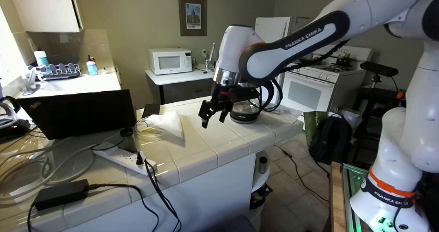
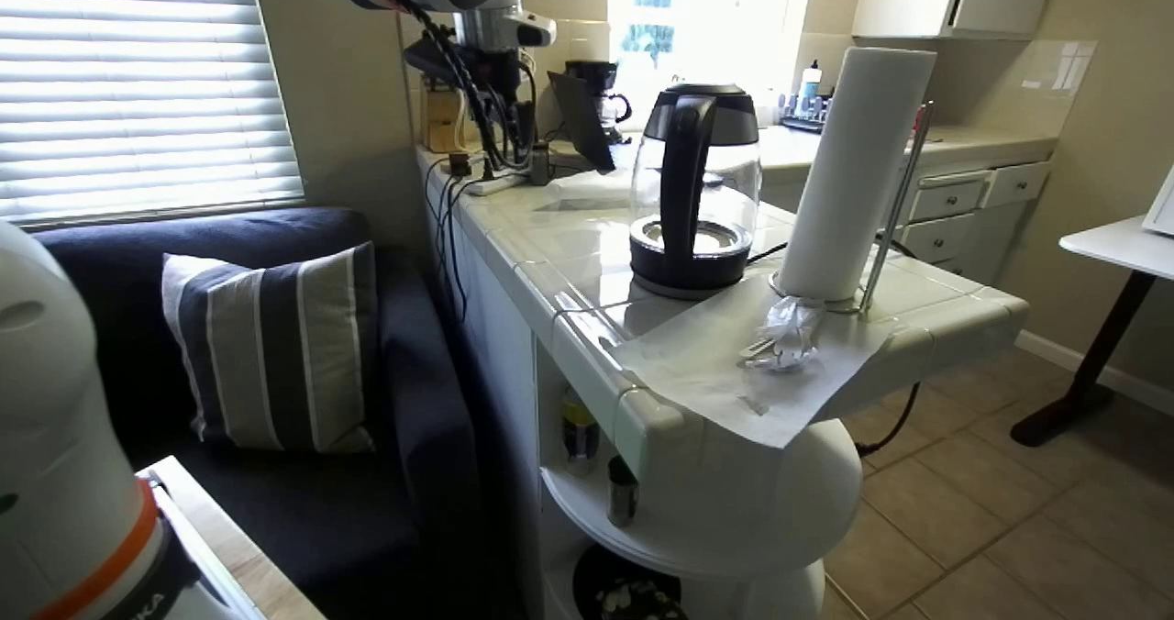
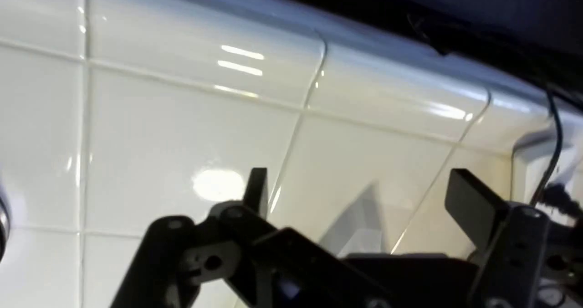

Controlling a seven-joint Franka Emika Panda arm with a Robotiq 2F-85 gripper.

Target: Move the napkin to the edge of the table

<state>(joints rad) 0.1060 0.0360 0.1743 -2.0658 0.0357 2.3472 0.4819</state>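
The biggest thing is the white-tiled desk [image 1: 224,141]. Then comes the robot arm [image 1: 298,48]; in an exterior view it reaches over the desk from 2 o'clock. The black laptop [image 1: 77,115] stands unfolded on the desk. In an exterior view, a thin white sheet [image 2: 715,363] lies at the end of the desk, and its corner hangs past the edge. At 1 o'clock from this sheet stands the paper roll [image 2: 853,180], and at 9 o'clock from the roll stands the glass kettle [image 2: 686,180]. In an exterior view, the white power strip [image 1: 128,160] lies between 4 and 5 o'clock from the laptop. The napkin [image 1: 168,122] is white, creased and partly raised; it rests on the desk between the laptop and the claw [image 1: 213,123], at 2 o'clock from the power strip. The claw hangs above the desk, at 3 o'clock from the napkin and apart from it. In the wrist view, its 2 fingers [image 3: 471,207] are spread wide, and tiles are visible between them. The black power adapter [image 1: 61,195] lies at 8 o'clock from the power strip. The smallest is the clear plastic bundle [image 2: 789,331], which rests on the sheet.
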